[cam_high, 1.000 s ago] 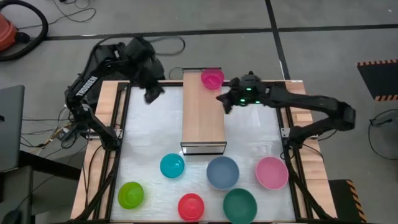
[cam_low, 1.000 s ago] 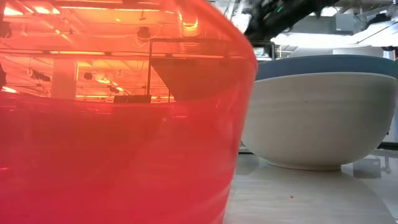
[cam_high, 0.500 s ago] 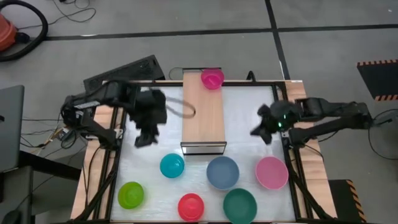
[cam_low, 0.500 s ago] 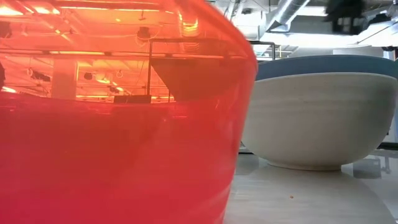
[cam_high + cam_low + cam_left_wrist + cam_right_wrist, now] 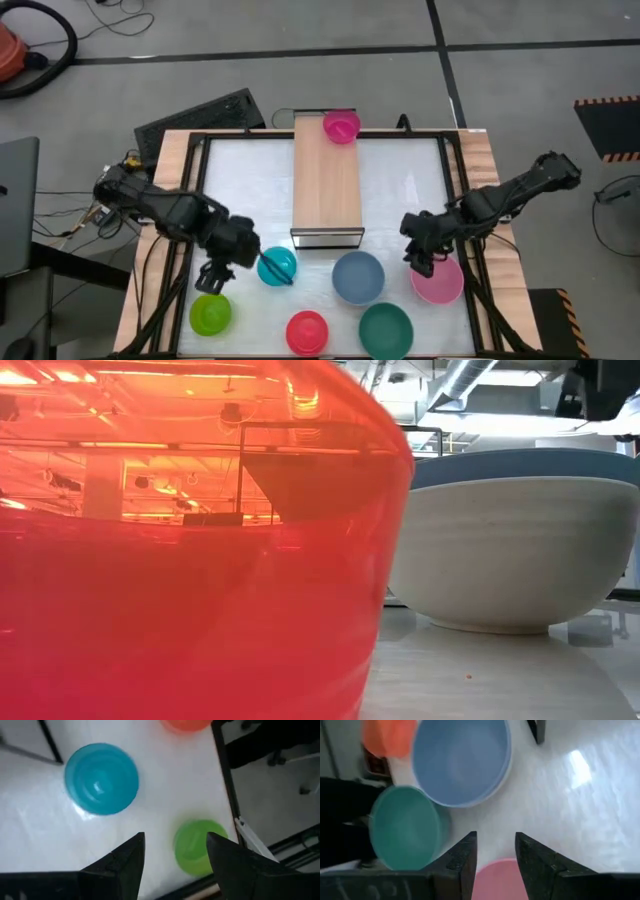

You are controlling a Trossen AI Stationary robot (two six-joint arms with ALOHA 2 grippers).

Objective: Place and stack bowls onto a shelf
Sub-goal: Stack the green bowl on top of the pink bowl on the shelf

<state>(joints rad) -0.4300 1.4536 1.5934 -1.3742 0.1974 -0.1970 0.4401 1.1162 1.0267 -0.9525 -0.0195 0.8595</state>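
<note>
Reaching for fresh bowls was the step in hand, with only the magenta-pink bowl point(image 5: 341, 126) on the shelf point(image 5: 327, 190), at its far end. The left gripper point(image 5: 213, 277) hung near the tabletop's point(image 5: 247, 190) front-left corner, between the cyan bowl point(image 5: 277, 266) and the lime green bowl point(image 5: 211, 313), its jaws spread and empty; its wrist view showed the lime green bowl point(image 5: 199, 846) framed between the fingers point(image 5: 124, 862). The right gripper point(image 5: 420, 262) hovered at the far rim of the pink bowl point(image 5: 438, 280) near the front-right corner, jaws parted with nothing between them. Next, each arm probably needed to drop over a rim and close. The left arm stretched low from the left edge, the right arm from the right edge. The grey-blue bowl point(image 5: 358, 277), red bowl point(image 5: 307, 331) and dark green bowl point(image 5: 386, 329) waited along the front edge.
</note>
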